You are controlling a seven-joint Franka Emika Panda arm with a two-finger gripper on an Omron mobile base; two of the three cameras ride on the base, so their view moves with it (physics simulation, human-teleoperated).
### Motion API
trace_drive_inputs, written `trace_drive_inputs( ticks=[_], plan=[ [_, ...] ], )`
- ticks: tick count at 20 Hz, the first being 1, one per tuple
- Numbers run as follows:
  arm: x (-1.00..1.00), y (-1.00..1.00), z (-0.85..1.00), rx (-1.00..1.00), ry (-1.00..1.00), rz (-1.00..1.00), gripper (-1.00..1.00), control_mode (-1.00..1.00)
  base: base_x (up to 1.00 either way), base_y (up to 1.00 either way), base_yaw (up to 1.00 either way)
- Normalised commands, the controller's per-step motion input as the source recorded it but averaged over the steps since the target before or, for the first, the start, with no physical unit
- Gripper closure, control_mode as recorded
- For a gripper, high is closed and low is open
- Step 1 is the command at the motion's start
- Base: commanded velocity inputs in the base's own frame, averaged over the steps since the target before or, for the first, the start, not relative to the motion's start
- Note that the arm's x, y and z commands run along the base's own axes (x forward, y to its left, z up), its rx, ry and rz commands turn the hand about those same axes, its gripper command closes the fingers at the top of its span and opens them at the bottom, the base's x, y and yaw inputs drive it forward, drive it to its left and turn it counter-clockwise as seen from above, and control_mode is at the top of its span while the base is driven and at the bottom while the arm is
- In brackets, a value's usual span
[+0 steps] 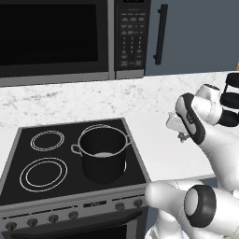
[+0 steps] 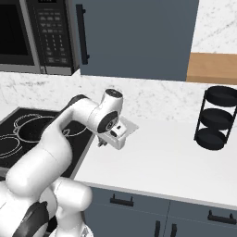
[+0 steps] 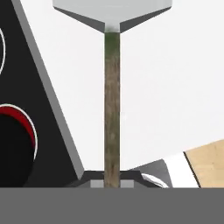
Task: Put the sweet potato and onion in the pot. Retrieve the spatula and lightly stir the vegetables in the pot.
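- The claw (image 2: 121, 134) is clamped on the spatula (image 3: 112, 109), handle running straight out from between its tips.
- Spatula blade hangs over the white bench (image 2: 157, 152), beside the stove (image 1: 70, 158).
- The pot (image 1: 103, 154) stands on the stove's front right burner, well apart from the claw.

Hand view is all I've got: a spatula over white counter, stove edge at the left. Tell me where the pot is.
Observer: The pot stands on the right side of the stove, with the microwave above and behind it.
Operator: Now place the gripper against that pot.
Observer: The gripper hangs over the counter just right of the stove, clear of the pot, shut on the spatula.
Operator: Report what else stands on that counter.
Observer: A black three-tier rack stands far to the right, near the back wall.
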Motion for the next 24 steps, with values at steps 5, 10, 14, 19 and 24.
trace_drive_inputs(
  ticks=[5,10,14,19,24],
  plan=[
    [-0.42,0.26,1.00,0.31,0.22,-0.05,1.00,-1.00,0.00,0.00,0.00],
    [-0.32,0.14,0.93,0.40,0.30,-0.09,1.00,-1.00,0.00,0.00,0.00],
    [-0.41,0.32,0.74,0.42,0.21,-0.09,1.00,-1.00,0.00,0.00,0.00],
    [-0.68,0.42,0.57,0.42,0.09,-0.06,1.00,-1.00,0.00,0.00,0.00],
    [-0.42,0.51,0.31,0.42,0.09,-0.05,1.00,-1.00,0.00,0.00,0.00]
  ],
)
